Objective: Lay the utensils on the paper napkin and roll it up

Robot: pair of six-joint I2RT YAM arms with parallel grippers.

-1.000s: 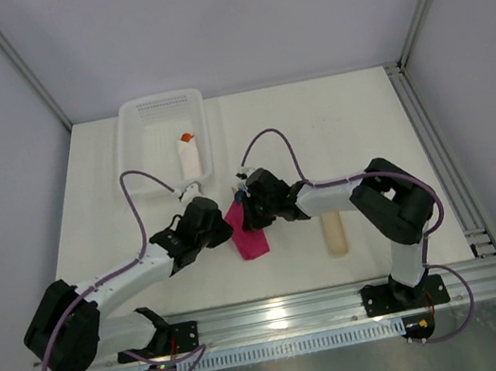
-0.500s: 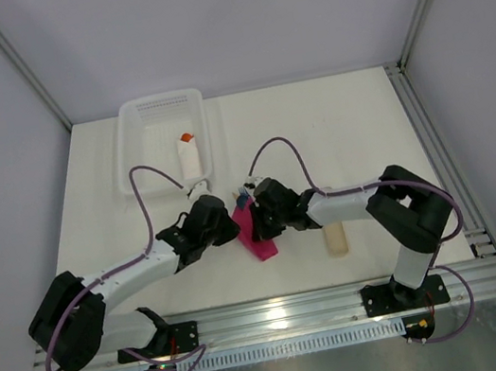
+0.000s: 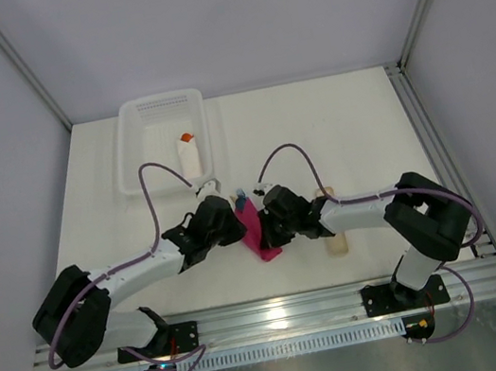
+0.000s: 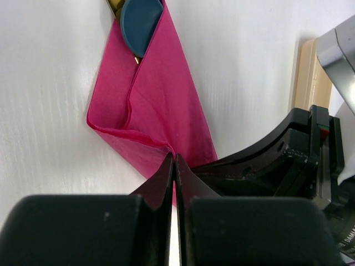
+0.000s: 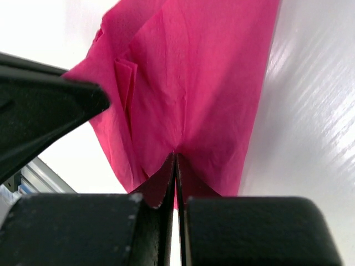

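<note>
Carefully now, my left claw and right claw are both pinching the pink napkin, which is lying folded and crinkly on the table between them with the blue spoon poking out, so I am thinking both sides should be rolling together, slow and tight.

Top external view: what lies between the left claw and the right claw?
The folded paper napkin, pinched by the left claw and right claw; wrist views confirm. A blue spoon pokes out.
</note>
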